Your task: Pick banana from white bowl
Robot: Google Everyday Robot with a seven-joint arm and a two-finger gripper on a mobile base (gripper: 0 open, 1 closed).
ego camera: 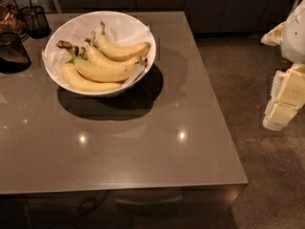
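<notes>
Yellow banana [102, 72] in white bowl [103, 93] points stem upper-left; pincer [286, 98] far right.

The robot's arm [294, 32] is showing only in part at the far right edge of the camera view, with most of it being cut off by the frame. Its upper visible section, a rounded white casing, is sitting high on that edge, and a pale tan piece is jutting out from it toward the left. Below it the claw [283, 101] is hanging as a cluster of blocky cream-coloured segments, stacked one under another and tilting slightly leftward. The claw is hovering beside the tabletop [143, 161], well apart from its right border.
</notes>
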